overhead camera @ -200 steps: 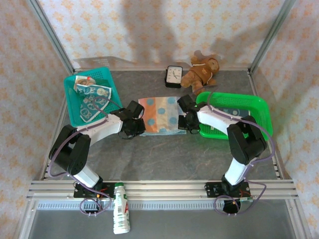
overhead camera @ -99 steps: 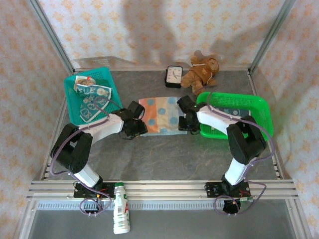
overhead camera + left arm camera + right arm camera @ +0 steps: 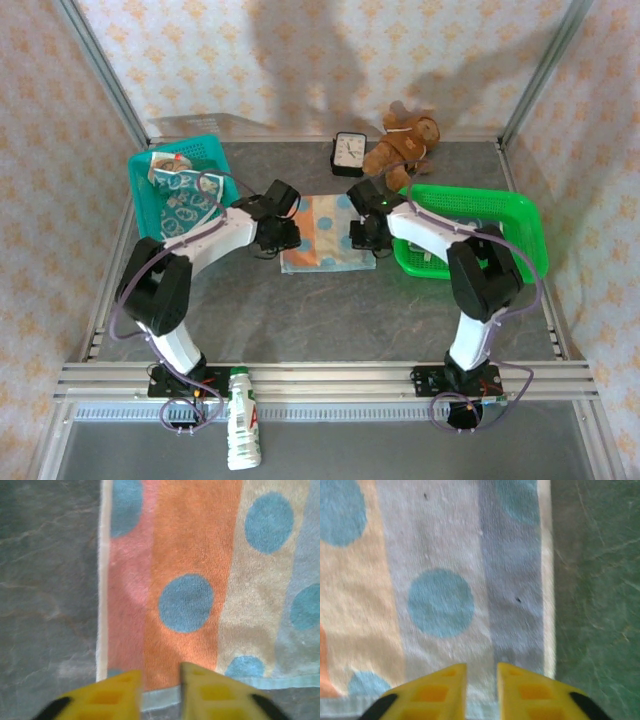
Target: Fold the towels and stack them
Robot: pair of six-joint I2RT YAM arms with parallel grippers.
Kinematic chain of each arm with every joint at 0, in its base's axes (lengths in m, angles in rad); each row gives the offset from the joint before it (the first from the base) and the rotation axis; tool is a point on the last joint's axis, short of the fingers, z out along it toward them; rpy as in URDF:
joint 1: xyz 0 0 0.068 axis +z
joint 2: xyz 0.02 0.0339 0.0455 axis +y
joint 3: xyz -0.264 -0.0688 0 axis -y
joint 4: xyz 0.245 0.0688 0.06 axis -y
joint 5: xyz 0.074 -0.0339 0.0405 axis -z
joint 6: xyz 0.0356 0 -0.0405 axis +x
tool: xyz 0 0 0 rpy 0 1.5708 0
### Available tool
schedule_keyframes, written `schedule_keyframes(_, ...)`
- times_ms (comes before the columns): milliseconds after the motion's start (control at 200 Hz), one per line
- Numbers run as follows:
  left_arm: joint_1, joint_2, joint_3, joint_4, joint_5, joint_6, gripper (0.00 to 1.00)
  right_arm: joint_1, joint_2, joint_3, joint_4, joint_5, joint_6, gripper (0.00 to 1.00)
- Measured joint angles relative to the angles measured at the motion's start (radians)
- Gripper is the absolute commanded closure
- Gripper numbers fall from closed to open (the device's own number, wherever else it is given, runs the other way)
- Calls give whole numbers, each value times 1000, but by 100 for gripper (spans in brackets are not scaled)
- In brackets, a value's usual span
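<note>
An orange-and-blue dotted towel lies flat on the grey table between my two grippers. My left gripper hangs over its left side. In the left wrist view its yellow fingertips stand a narrow gap apart above the pale blue hem of the towel, with nothing pinched in my left gripper. My right gripper is over the right side. My right gripper also shows a narrow gap above the towel. More printed towels lie crumpled in the teal basket.
A green basket stands right of the towel, close to my right arm. A black clock and a brown teddy bear sit at the back. A bottle lies on the front rail.
Both grippers have moved from the towel's near edge toward the back. Their jaws opened and then narrowed again. The towel looks about as wide as before.
</note>
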Motion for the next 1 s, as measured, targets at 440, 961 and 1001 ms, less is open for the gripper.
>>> schedule_keyframes(440,1,163,7,69,1,19,90,13,149,56,100,1,9,85)
schedule_keyframes(961,-11,-129,-274,-20,21,18,87,164,-74,-216,108,2,140,85)
schedule_keyframes(1001,-10,-130,-252,-33,19,18,87,163,-74,-200,93,12,140,85)
